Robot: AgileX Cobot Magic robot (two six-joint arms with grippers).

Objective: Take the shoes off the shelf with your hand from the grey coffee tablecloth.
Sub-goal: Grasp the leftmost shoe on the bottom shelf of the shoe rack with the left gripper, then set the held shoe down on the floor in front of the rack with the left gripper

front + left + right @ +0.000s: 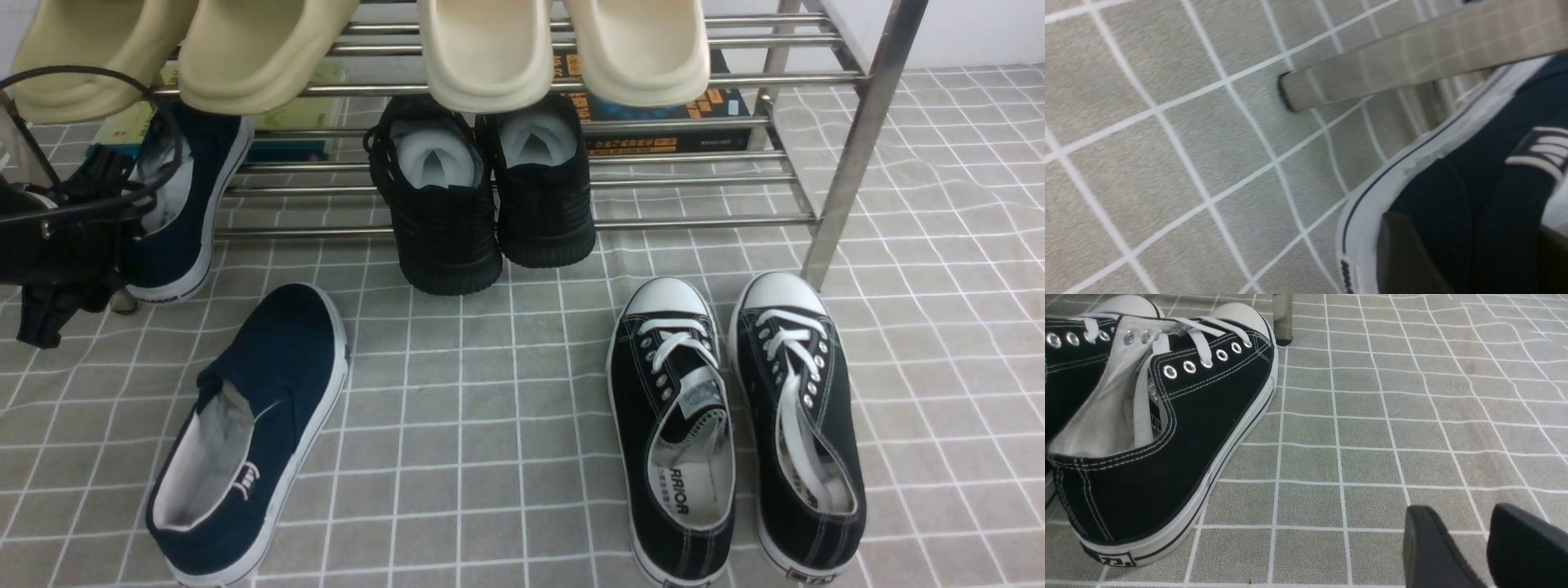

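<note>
One navy shoe (245, 441) lies on the cloth (506, 408) before the shelf (859, 139), its mate (184, 233) on the lower tier's left end, left end effector (122, 220) at its heel, grip unclear; right end effector (1466, 516) apart, empty.

The grey coffee tablecloth (506, 384) is grey-brown with a thin white grid. The shoes (253, 433) are navy, white-soled and pale-lined. On the shiny steel shelf (857, 139) are cream slippers (490, 49), with all-black sneakers (490, 204) beneath.
</note>
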